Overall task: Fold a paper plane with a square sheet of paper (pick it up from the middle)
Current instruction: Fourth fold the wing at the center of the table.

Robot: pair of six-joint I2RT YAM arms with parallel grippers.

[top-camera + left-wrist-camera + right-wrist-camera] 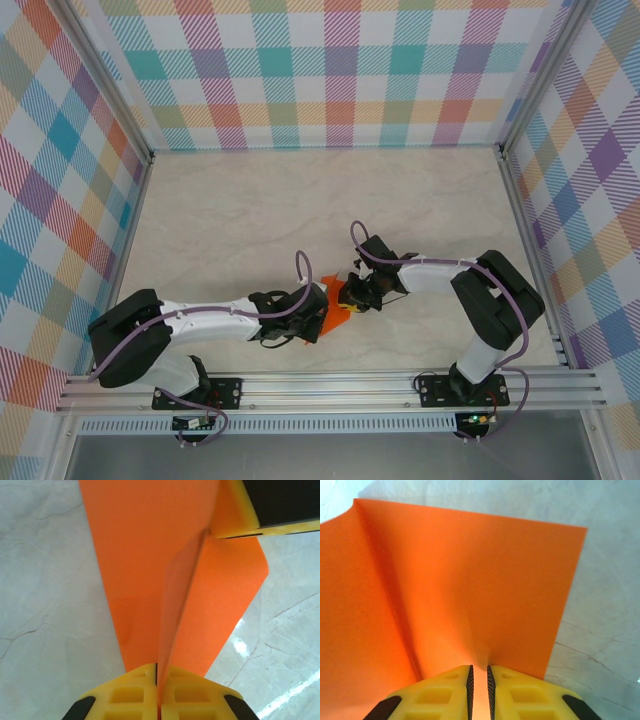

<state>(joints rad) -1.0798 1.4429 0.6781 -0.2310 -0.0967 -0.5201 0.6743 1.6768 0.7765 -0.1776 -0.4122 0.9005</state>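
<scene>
The sheet of paper (341, 312), bright orange and partly folded, is near the middle of the table's (250, 200) near edge, between your two claws. Your left claw (158, 682) is clamped fully closed on a raised crease that runs up the sheet. Your right claw (479, 676) is slightly open over another part of the sheet, with only a thin slit between its fingers and paper visible in that slit. Whether the sheet touches the table cannot be told.

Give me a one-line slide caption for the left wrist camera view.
Left end effector shut on the raised crease of a thin bright orange paper sheet above a pale marbled table.
</scene>
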